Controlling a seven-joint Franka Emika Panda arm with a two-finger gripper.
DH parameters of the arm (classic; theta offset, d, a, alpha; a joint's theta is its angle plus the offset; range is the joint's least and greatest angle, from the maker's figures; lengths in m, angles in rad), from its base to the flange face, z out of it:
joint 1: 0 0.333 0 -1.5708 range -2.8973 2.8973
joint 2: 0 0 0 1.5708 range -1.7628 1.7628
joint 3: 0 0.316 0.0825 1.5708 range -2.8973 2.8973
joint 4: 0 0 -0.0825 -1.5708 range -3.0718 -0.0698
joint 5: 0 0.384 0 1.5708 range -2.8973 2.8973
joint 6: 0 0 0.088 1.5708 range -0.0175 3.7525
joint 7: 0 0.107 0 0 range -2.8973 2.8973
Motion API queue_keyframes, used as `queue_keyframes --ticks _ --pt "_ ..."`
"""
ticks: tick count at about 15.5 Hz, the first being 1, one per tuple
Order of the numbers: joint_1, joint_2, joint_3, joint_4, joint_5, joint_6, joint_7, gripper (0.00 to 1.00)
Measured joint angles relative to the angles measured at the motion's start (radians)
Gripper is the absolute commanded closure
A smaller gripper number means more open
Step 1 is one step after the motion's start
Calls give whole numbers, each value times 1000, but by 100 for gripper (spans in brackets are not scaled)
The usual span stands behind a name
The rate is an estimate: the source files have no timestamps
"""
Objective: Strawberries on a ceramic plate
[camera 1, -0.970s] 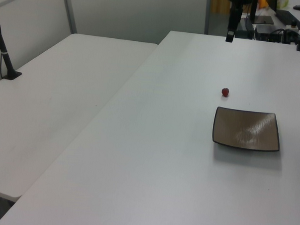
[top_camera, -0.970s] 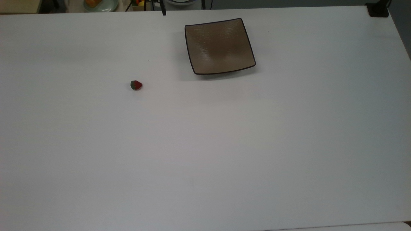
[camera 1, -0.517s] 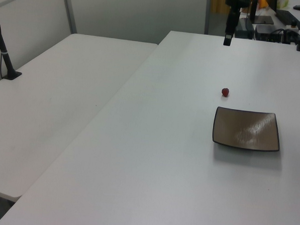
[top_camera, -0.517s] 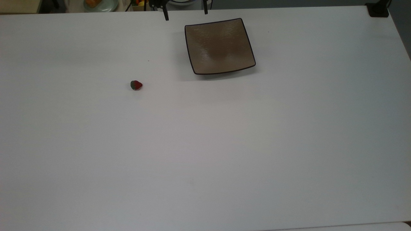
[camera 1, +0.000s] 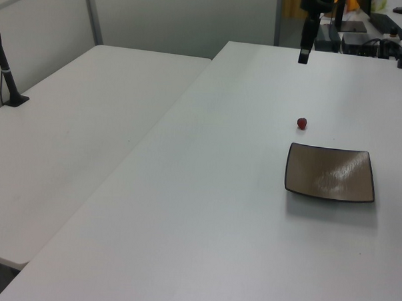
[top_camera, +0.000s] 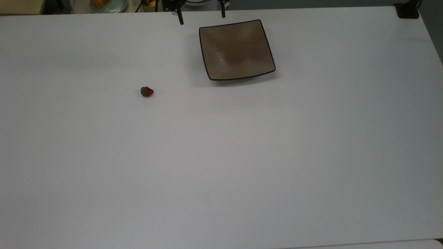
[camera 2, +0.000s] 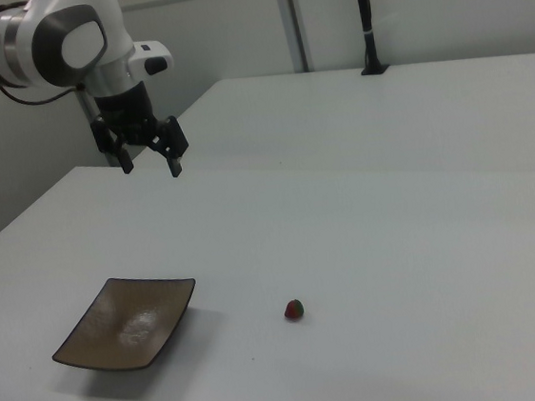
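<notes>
Here, pincer spread wide above table's far edge; strawberry apart from ceramic plate

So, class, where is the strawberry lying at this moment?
The strawberry lies on the white table, apart from the ceramic plate, toward the top view's lower left of it.

claw | fingers spread | farther into the top view, toward table's far edge
</notes>
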Motion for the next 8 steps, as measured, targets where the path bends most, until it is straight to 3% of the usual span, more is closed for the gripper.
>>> queue_keyframes --ticks 8 --pt "-67 48 -7 -18 -1 3 -271 0"
